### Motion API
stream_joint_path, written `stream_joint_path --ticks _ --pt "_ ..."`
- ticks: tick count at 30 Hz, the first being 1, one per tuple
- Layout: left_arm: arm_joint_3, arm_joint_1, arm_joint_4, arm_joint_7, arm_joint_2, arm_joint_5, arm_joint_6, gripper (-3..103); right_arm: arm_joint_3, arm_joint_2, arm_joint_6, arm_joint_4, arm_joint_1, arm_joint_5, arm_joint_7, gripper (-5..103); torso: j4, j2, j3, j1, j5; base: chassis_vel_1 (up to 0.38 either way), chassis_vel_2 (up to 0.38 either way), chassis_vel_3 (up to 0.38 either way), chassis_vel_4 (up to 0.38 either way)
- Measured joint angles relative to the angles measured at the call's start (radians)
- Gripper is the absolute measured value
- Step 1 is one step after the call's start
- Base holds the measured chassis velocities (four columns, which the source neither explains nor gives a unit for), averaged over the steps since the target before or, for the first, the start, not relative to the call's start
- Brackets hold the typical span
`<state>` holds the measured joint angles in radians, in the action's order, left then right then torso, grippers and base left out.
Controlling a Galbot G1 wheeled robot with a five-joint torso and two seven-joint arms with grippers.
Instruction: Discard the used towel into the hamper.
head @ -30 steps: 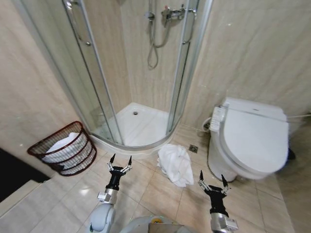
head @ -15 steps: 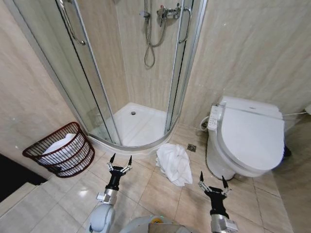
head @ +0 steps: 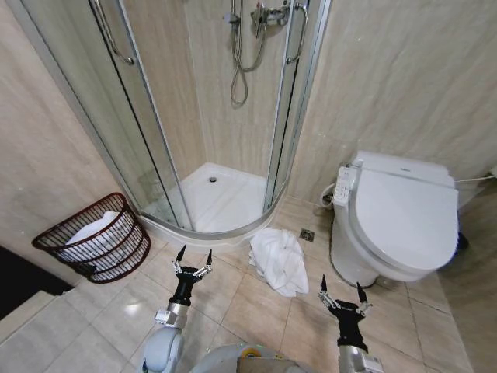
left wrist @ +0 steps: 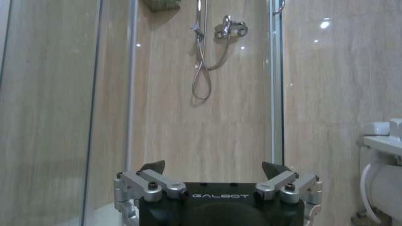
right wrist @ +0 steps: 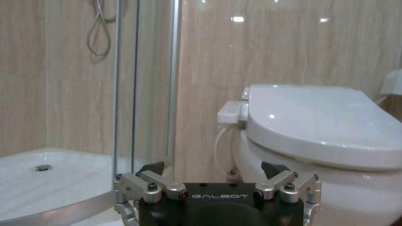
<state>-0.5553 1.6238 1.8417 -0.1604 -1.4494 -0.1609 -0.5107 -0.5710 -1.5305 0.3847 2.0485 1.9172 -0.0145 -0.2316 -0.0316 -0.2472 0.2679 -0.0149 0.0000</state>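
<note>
1. The towel (head: 279, 261) is soft white cloth, rumpled.
2. The hamper (head: 95, 238) is thin dark reddish-brown wire.
3. The floor (head: 233, 307) is glossy beige tile.
4. The toilet (head: 397, 223) is smooth, shiny white.
5. The shower door (head: 140, 116) is clear glass in bright metal frames.

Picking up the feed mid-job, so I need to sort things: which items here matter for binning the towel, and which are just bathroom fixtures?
Job items:
- towel, crumpled on the floor tiles between shower and toilet
- hamper, against the left wall, white cloth already inside
- left claw and right claw, both open, empty

Just there:
- shower enclosure
- toilet, lid down
- floor drain
</note>
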Motion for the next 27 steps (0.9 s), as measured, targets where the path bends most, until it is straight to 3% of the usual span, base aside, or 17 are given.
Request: stream_joint_path --ticks 19,27 --pt "-0.002 -0.002 -0.001 -0.001 0.001 0.001 0.002 100 0.004 0.001 -0.016 0.003 -0.007 -0.006 -0.013 100 0.0 0.074 -0.055 0.014 -0.0001 0.0 0.0 0.0 0.0" --pt "-0.003 -0.001 -0.001 -0.003 0.0 0.002 0.002 100 0.004 0.001 -0.006 -0.003 -0.006 -0.004 -0.013 100 0.0 0.078 -0.06 0.015 0.0 0.0 0.0 0.0 0.0"
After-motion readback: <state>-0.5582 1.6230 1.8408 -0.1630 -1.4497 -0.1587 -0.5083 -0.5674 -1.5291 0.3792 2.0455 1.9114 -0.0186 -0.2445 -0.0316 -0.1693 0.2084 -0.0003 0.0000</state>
